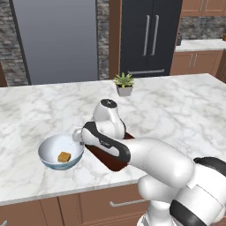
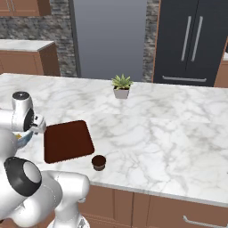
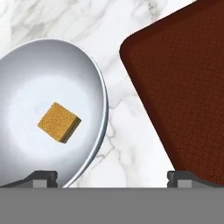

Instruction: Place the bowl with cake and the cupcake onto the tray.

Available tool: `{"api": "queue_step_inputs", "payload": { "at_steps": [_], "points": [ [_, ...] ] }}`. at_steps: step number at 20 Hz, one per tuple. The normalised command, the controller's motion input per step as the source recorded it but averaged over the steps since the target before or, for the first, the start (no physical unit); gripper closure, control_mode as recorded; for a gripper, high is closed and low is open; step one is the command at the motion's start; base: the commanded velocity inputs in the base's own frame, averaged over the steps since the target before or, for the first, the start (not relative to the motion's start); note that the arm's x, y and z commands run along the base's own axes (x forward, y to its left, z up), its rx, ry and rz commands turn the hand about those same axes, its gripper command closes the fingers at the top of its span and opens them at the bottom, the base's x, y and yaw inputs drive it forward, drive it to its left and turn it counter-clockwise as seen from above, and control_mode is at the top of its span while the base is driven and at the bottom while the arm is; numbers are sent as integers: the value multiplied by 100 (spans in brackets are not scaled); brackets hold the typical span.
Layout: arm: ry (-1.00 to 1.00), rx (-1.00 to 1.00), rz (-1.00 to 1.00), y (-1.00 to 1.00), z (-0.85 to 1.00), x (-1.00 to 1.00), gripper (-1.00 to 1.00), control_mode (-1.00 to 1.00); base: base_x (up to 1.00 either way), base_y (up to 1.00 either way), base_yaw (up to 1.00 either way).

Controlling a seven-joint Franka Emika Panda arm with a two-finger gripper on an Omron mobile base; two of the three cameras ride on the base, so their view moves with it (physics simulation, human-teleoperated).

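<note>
Presumably rigid and slick, the bowl [image 3: 48,78] suits a rim pinch; I see fingers [image 3: 41,177] spread wide astride its edge.

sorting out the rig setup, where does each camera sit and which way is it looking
Left base view: behind the arm's left, looking forward and down at the bowl with cake; white arm at lower right.
Right base view: behind its right, on the tray and cupcake; arm at lower left.
Hand view: on the hand, looking down; open claw tips at the bottom.
All share bowl and tray.
</note>
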Motion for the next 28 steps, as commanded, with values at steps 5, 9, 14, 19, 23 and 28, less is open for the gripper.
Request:
{"api": "queue_step_inputs", "payload": {
  "at_steps": [5,9,14,19,23,28],
  "points": [
    [0,0,0,23,-27,15,-100,-100,0,0,0],
    [0,0,0,15,-17,22,-100,-100,0,0,0],
    [0,0,0,15,-20,21,-100,-100,0,0,0],
    [0,0,0,12,-21,22,-100,-100,0,0,0],
    [0,0,0,14,-18,19,100,-100,0,0,0],
    [0,0,0,8,-7,1,100,-100,0,0,0]
  ]
}}
